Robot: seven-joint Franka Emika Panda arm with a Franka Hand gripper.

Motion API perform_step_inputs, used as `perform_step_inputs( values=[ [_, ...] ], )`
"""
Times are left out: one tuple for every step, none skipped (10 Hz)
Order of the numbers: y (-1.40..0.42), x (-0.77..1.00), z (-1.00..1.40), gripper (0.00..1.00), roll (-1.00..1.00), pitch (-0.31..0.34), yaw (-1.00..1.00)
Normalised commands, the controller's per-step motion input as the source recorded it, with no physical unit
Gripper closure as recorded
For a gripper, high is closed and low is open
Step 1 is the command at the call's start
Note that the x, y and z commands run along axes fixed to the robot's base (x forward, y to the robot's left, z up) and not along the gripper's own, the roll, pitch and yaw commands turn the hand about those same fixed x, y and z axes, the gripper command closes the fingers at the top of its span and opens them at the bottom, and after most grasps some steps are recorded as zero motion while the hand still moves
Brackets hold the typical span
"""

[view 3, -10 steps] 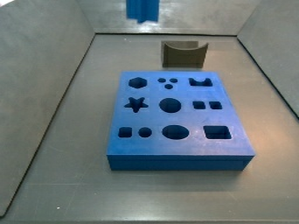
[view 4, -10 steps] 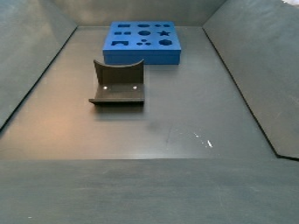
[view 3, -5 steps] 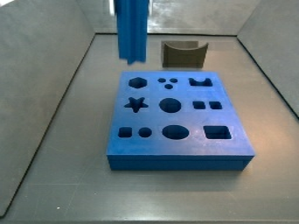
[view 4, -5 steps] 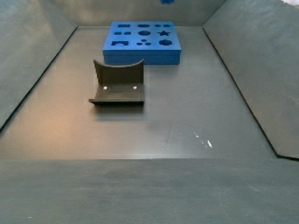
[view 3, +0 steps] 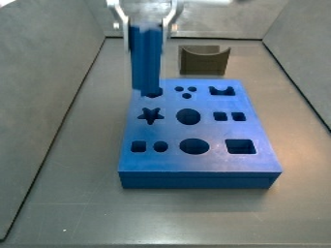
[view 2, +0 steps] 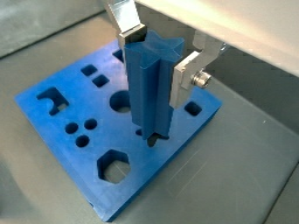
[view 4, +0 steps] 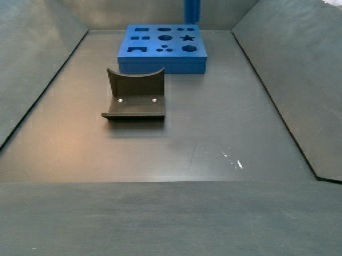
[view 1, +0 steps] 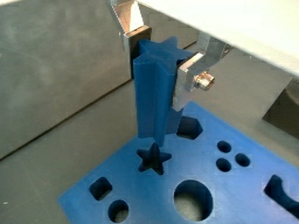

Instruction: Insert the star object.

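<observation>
A grey, matte desk (view 4: 187, 150) with sloped grey walls fills both side views. On it lies the wide blue block (view 3: 195, 131), flat-topped and foam-like, pierced with shaped holes: rounds, squares, a hexagon and a star-shaped hole (view 3: 150, 116). Beyond the block in a side view stands a dark olive curved piece (view 3: 203, 60), smooth and U-shaped; it is well apart from the block.

The tool (view 1: 162, 54) hangs upright above the block, its flat silver fingers (view 1: 188, 80) clamped on the star object (view 1: 156, 101), a long ridged blue peg held vertical. In a wrist view the peg's lower end sits just above the star-shaped hole; whether it touches cannot be told. In a side view only a cropped sliver of the peg (view 4: 191, 10) shows at the far edge, and the arm is cut off.
</observation>
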Motion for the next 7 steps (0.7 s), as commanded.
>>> perform_step_inputs(
  values=[
    [-0.17, 0.08, -0.86, 1.0, 0.21, 0.0, -0.04],
    [-0.23, 0.13, -0.31, 1.0, 0.08, 0.0, 0.0],
    [-0.21, 0.05, -0.29, 1.0, 0.01, 0.0, 0.0],
    [-0.11, 0.0, -0.35, 1.0, 0.0, -0.011, 0.0],
    [-0.03, 0.0, -0.35, 1.0, 0.0, -0.026, 0.0],
    [-0.01, 0.0, -0.32, 1.0, 0.0, -0.017, 0.0],
    [0.0, 0.0, -0.37, 1.0, 0.0, 0.0, 0.0]
  ],
)
